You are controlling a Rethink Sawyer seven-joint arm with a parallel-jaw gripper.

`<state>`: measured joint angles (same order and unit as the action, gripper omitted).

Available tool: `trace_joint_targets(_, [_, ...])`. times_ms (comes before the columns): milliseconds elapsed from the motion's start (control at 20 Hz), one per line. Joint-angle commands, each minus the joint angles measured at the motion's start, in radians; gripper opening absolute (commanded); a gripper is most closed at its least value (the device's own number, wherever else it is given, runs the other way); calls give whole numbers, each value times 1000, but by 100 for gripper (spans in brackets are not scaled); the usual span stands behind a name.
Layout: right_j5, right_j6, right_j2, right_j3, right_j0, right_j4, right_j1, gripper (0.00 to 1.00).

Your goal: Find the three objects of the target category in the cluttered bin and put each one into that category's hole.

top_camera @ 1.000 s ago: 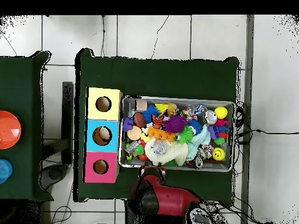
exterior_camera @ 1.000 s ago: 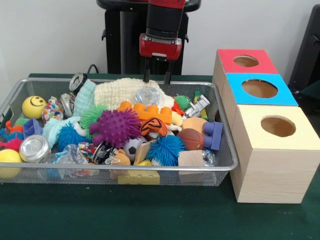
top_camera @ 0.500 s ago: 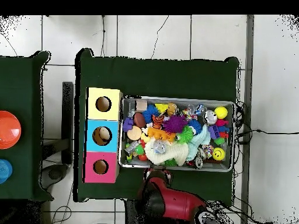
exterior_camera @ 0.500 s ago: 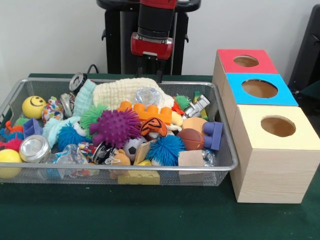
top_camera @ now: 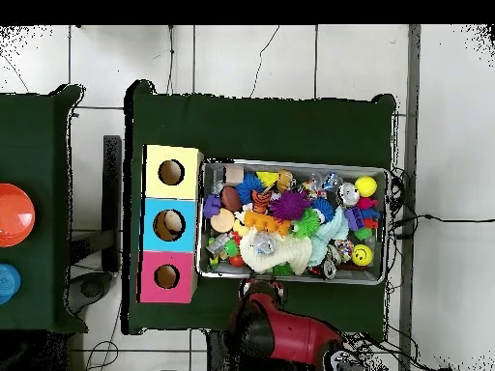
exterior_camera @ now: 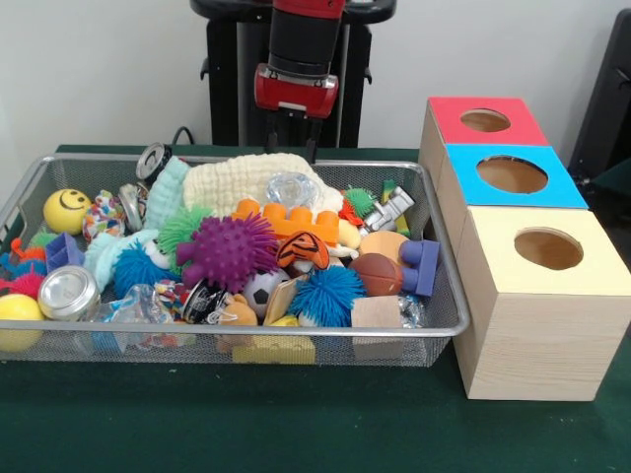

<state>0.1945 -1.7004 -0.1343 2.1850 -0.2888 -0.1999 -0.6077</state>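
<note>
The silver wire-mesh bin point(exterior_camera: 446, 258) stands on the green table, full of mixed toys. It also shows in the overhead view point(top_camera: 290, 162). My gripper point(exterior_camera: 293, 140) hangs behind the bin's far rim, above a cream knitted cloth point(exterior_camera: 246, 179). It is open and empty. In the overhead view the gripper point(top_camera: 261, 287) is just below the bin's lower rim. Three wooden boxes with round holes stand right of the bin: red-topped point(exterior_camera: 454, 113), blue-topped point(exterior_camera: 473, 158) and yellow-topped point(exterior_camera: 503, 222).
The bin holds a purple spiky ball point(exterior_camera: 229, 249), an orange brick point(exterior_camera: 291, 222), a blue fuzzy ball point(exterior_camera: 325, 294), a yellow smiley ball point(exterior_camera: 65, 210), a metal tin point(exterior_camera: 67, 292) and more. A second table holds an orange disc point(top_camera: 14, 214).
My gripper has shifted a little to the picture's left. Nothing in the bin has moved.
</note>
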Motion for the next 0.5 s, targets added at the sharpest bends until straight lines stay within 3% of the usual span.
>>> trace_joint_targets(50, [-209, -127, 32, -145, 42, 97, -39, 100])
trace_joint_targets(200, [-294, -140, -6, -132, 98, 139, -99, 100])
trace_joint_targets(500, [-454, -119, -47, -190, 147, 148, -155, 100])
